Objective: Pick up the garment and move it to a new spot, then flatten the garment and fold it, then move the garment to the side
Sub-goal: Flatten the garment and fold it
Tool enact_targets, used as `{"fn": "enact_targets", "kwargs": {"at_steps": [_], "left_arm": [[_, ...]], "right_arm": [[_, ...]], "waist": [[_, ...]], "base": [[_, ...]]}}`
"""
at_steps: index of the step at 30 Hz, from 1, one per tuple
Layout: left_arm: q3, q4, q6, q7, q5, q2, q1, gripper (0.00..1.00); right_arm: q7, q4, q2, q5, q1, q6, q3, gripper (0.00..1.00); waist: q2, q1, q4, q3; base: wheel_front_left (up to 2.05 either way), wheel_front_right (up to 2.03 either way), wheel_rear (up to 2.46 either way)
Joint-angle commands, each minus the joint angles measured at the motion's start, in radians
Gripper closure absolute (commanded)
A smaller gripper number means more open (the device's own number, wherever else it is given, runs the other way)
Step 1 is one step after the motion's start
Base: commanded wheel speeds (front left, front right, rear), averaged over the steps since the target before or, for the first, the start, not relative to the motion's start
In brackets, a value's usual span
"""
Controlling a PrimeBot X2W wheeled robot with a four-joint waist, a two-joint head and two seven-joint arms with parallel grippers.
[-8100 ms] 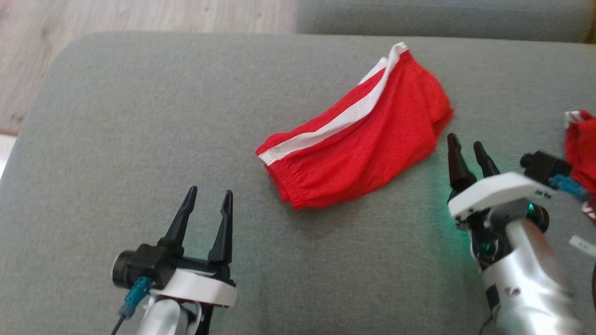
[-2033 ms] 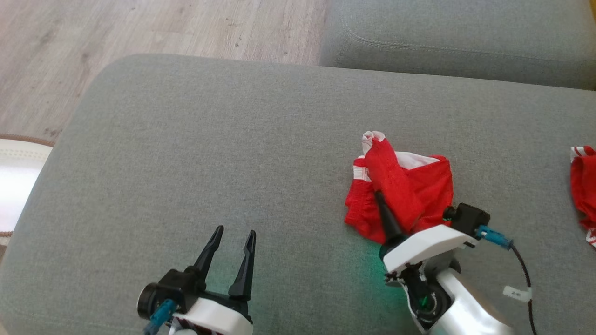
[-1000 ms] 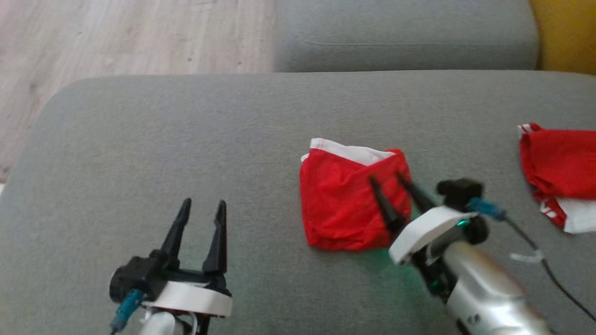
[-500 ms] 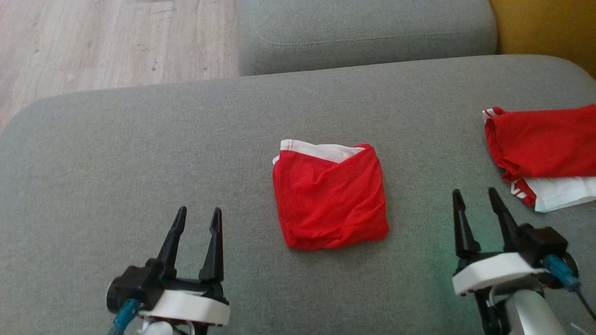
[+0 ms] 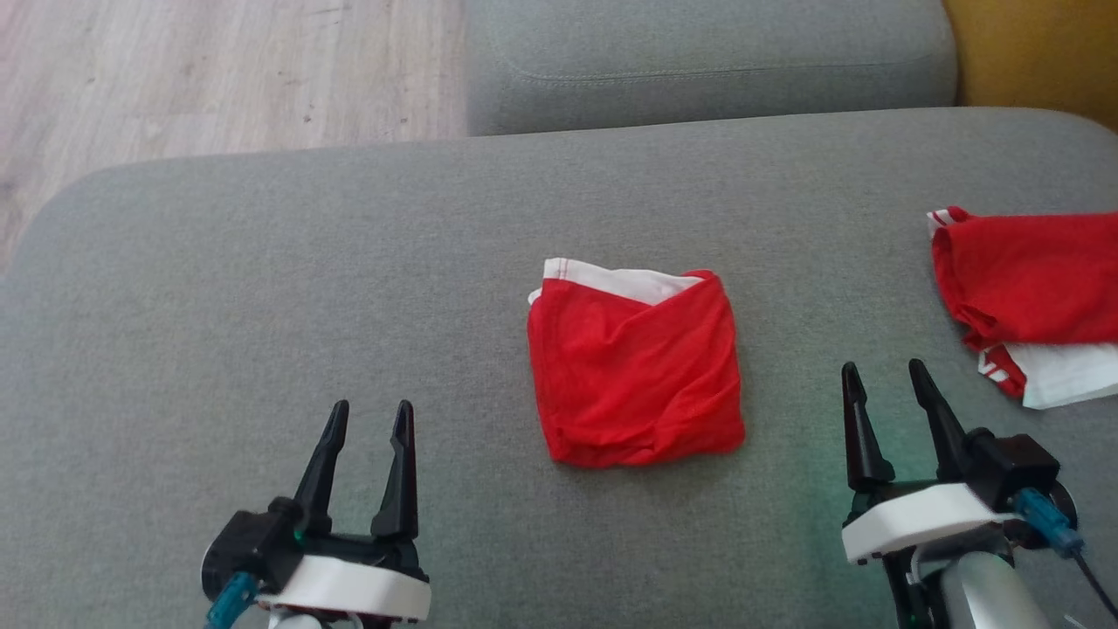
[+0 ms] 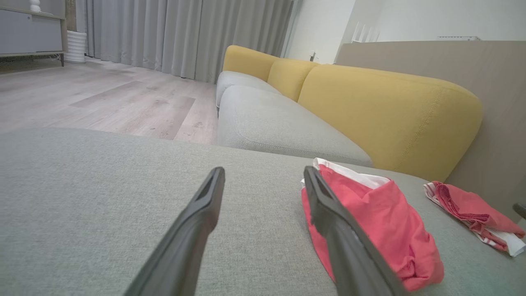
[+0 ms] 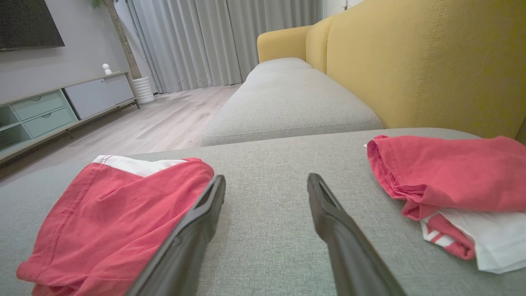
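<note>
While the folded red shorts [image 5: 636,376] lie on the grey sofa cushion [image 5: 262,288], the left tool [image 5: 371,409] and right tool [image 5: 880,369] flank them without contact; both stand spread and empty.

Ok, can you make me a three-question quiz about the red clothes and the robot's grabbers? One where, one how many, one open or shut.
1. Where is the folded red garment?
A on the wooden floor
B on the grey cushion, between the left gripper and the right gripper
C on the yellow backrest

2. How many red clothing piles lie on the cushion?
A one
B four
C two

3. How are the grippers?
A both open, holding nothing
B both shut on cloth
C one lifting the garment

Answers:
1 B, it lies on the cushion between them.
2 C, a second red-and-white pile sits to the right.
3 A, both pairs of fingers stand apart, clear of cloth.
</note>
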Motion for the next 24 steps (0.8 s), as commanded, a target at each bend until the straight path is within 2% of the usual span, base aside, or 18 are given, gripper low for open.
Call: {"fn": "enact_targets", "kwargs": {"at_steps": [1, 3, 4, 5, 6, 14, 18, 24], "left_arm": [[0.038, -0.034, -0.002, -0.005, 0.002, 0.001, -0.033, 0.00], [0.034, -0.034, -0.003, -0.005, 0.002, 0.001, -0.037, 0.00], [0.031, -0.035, -0.003, -0.005, 0.001, 0.001, -0.039, 0.00], [0.026, -0.036, -0.004, -0.005, 0.000, 0.001, -0.041, 0.00], [0.022, -0.038, -0.004, -0.005, -0.001, 0.001, -0.043, 0.00], [-0.020, -0.040, -0.007, -0.005, -0.004, 0.001, -0.081, 0.00], [-0.041, -0.037, -0.008, -0.005, -0.009, 0.001, -0.105, 0.00], [-0.068, -0.028, -0.009, -0.005, -0.014, 0.001, -0.129, 0.00]], "right_arm": [[-0.011, -0.036, -0.001, 0.001, -0.012, 0.007, 0.021, 0.00], [-0.011, -0.032, -0.001, 0.012, -0.009, 0.007, 0.019, 0.00], [-0.011, -0.030, -0.001, 0.016, -0.010, 0.007, 0.018, 0.28], [-0.011, -0.032, -0.001, 0.011, -0.014, 0.007, 0.018, 0.91], [-0.011, -0.036, -0.001, 0.007, -0.020, 0.007, 0.022, 1.00], [-0.011, -0.008, -0.001, -0.027, -0.134, 0.007, 0.093, 1.00], [-0.011, 0.119, -0.004, -0.059, -0.231, 0.007, 0.131, 1.00], [-0.011, 0.358, -0.021, -0.085, -0.366, 0.007, 0.098, 1.00]], "waist": [[0.0000, 0.0000, 0.010, 0.002], [0.0000, 0.0000, 0.021, 0.005], [0.0000, 0.0000, 0.027, 0.007], [0.0000, 0.0000, 0.034, 0.012], [0.0000, 0.0000, 0.041, 0.018], [0.0000, 0.0000, 0.114, 0.085], [0.0000, 0.0000, 0.162, 0.121], [0.0000, 0.0000, 0.232, 0.154]], "base": [[0.00, 0.00, 0.00], [0.00, 0.00, 0.00], [0.00, 0.00, 0.00], [0.00, 0.00, 0.00], [0.00, 0.00, 0.00], [0.00, 0.00, 0.00], [0.00, 0.00, 0.00], [0.00, 0.00, 0.00]]}}
